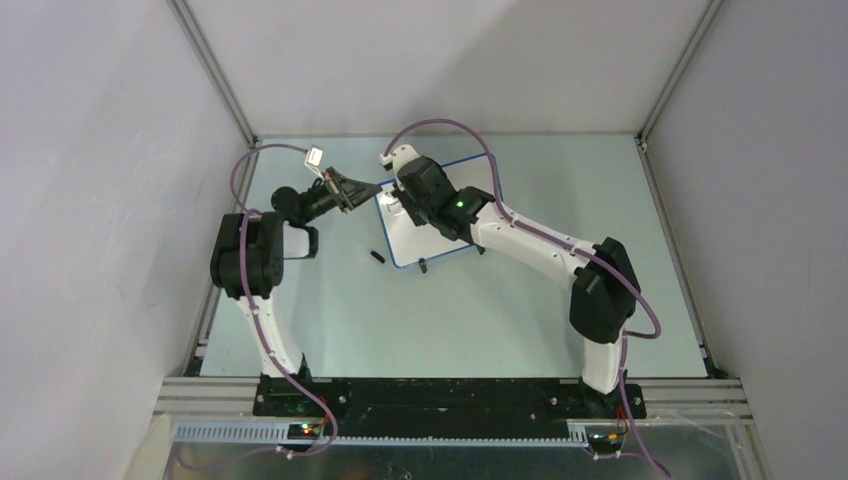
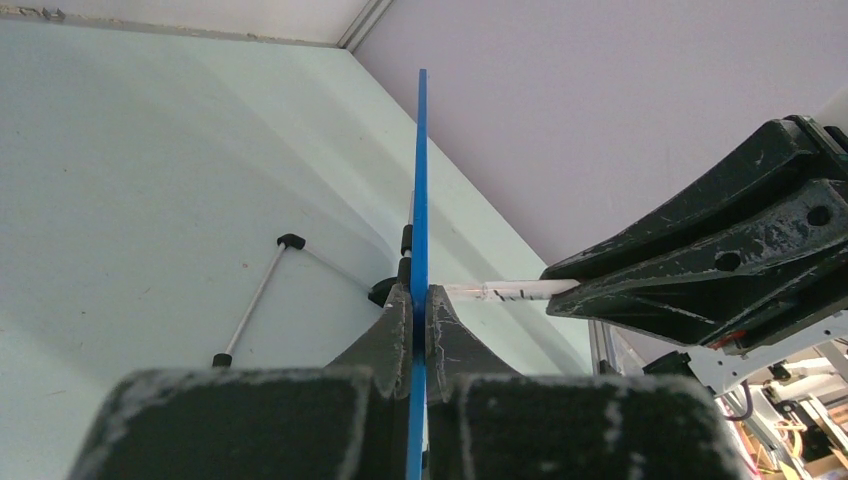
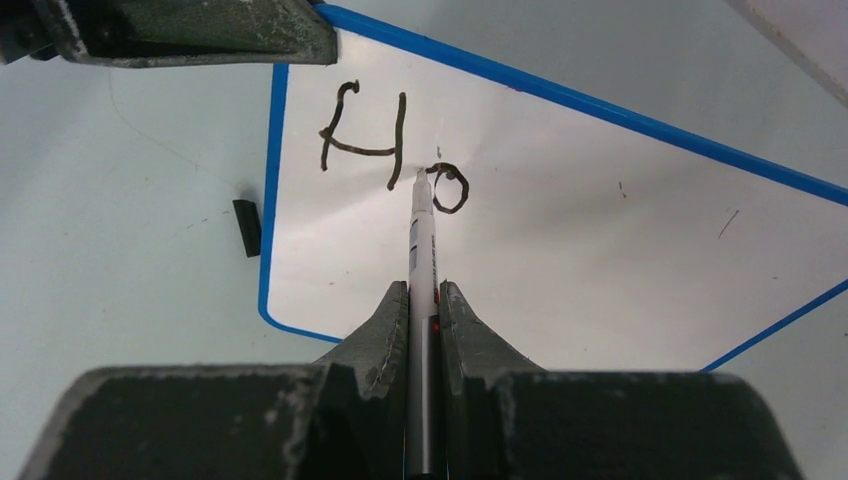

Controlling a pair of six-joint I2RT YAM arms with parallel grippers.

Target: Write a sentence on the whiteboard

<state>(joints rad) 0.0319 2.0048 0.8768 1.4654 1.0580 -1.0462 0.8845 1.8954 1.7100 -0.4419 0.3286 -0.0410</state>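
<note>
With the right gripper clenched on the marker and the left gripper clamping the whiteboard edge, press lightly and extend the sentence rightward from "Ho" at its top-left corner.

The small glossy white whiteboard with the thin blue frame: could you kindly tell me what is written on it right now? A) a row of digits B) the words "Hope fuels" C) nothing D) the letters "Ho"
D: in the right wrist view only the black handwritten letters "Ho" stand on the whiteboard, with the tip of the slim white marker pen at the "o".
</note>
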